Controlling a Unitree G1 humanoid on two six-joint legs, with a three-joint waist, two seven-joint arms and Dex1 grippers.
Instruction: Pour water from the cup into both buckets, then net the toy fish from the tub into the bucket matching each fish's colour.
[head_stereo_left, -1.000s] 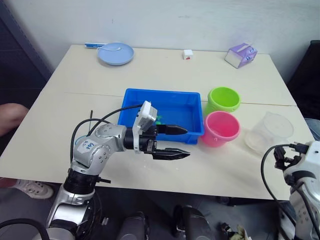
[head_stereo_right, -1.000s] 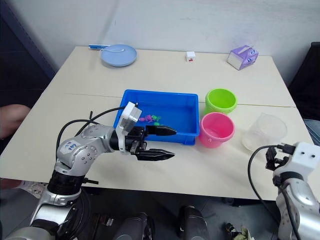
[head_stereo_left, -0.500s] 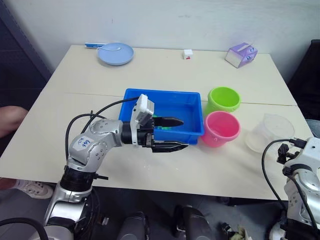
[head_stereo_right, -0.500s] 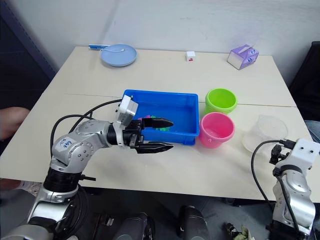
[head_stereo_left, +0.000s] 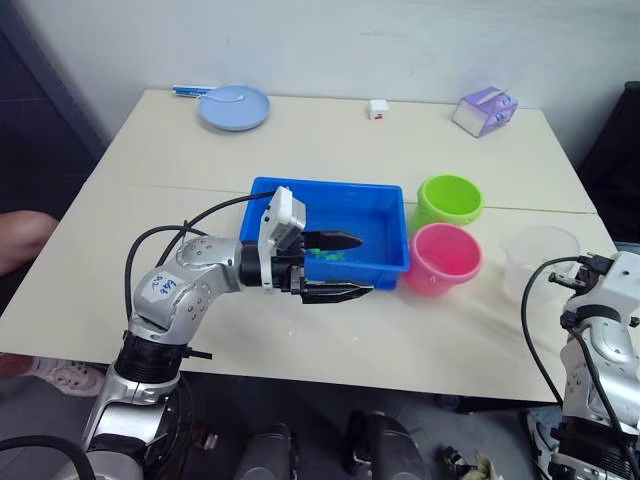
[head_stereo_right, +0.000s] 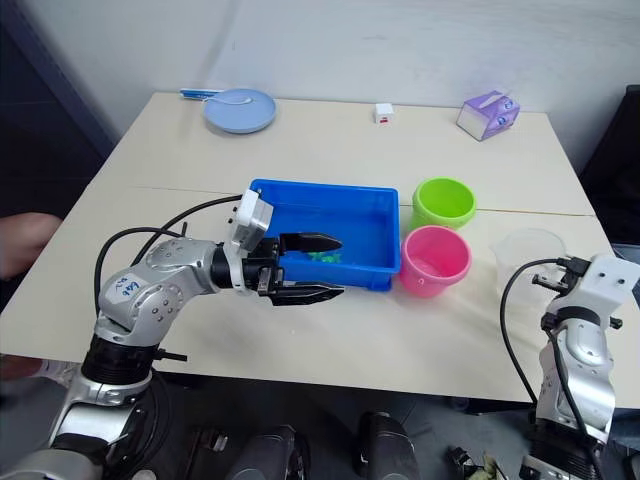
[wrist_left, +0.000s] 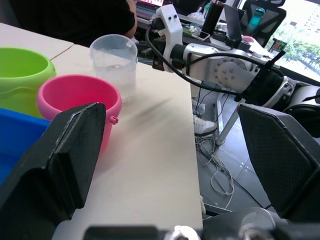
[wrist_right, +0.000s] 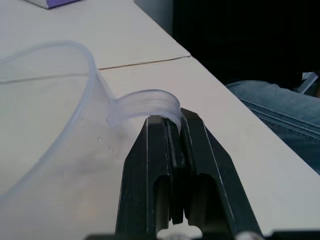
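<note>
The pouring step looks to be the one in hand. In the right wrist view the right gripper (wrist_right: 172, 150) has its jaws pressed together on the curved handle of the cup (wrist_right: 55, 135). In the left eye view the cup (head_stereo_left: 540, 262) stands at the right edge of the frame, on the table (head_stereo_left: 330, 140), to the right of the pink bucket (head_stereo_left: 443, 257).

The green bucket (head_stereo_left: 449, 201) sits just above the pink one in the frame, the two touching or nearly so, and both are against the right end of the tub (head_stereo_left: 375, 215) in the middle of the picture.

The left gripper (head_stereo_left: 345, 267) hovers over the tub's near right part with its jaws wide apart and nothing between them. Green fish (head_stereo_left: 322, 254) show in the tub just behind its fingers.

The next move probably calls for lifting the cup by its handle, carrying it leftward over one bucket and tipping it with the spout kept inside the rim, then doing the same at the other bucket. The left arm may need to stay clear of that path.

Hard to judge: whether the cup holds water, since its clear wall gives little away, and whether either bucket is already wet inside. The left arm covers part of the tub, so the number and colours of the fish cannot be counted.
</note>
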